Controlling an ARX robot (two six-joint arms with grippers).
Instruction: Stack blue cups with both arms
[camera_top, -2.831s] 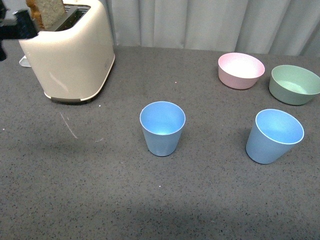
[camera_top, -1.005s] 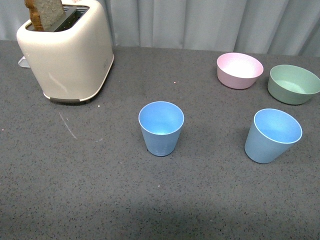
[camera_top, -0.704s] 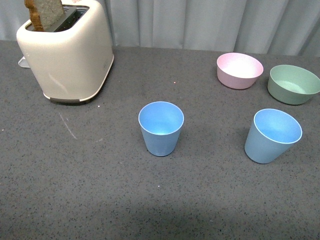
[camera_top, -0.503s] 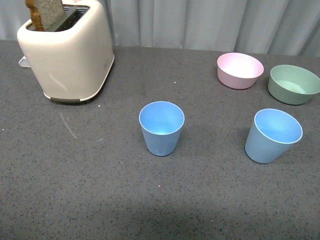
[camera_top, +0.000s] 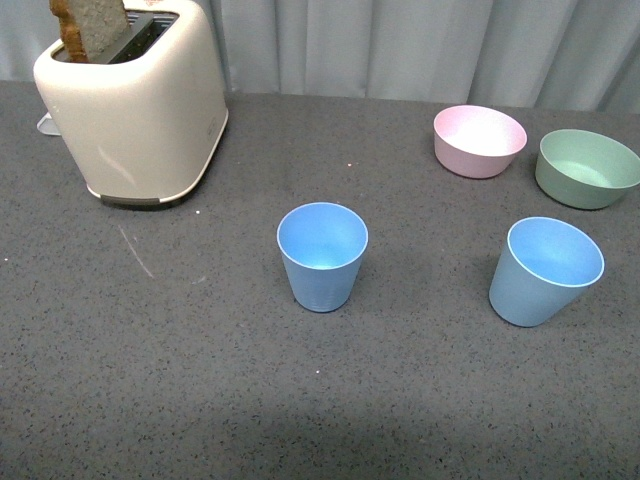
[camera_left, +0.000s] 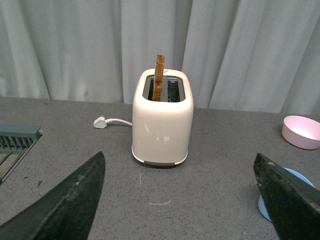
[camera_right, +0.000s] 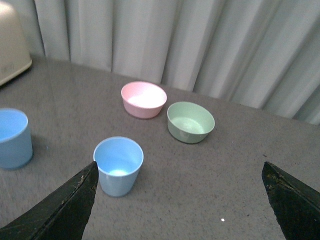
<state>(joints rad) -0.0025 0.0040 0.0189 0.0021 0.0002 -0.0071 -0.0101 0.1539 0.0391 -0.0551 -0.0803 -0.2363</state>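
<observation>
Two light blue cups stand upright and apart on the grey table. One cup is at the middle, the other cup at the right. Neither arm shows in the front view. My left gripper is open and empty, held above the table facing the toaster; the middle cup's rim peeks out beside one finger. My right gripper is open and empty, with the right cup ahead near one finger and the middle cup at the frame's edge.
A cream toaster with a slice of bread stands at the back left, its plug and cord behind it. A pink bowl and a green bowl sit at the back right. A curtain hangs behind the table.
A dark arm part at the far left edge beside the toaster has left the front view. The cups and bowls have not moved.
</observation>
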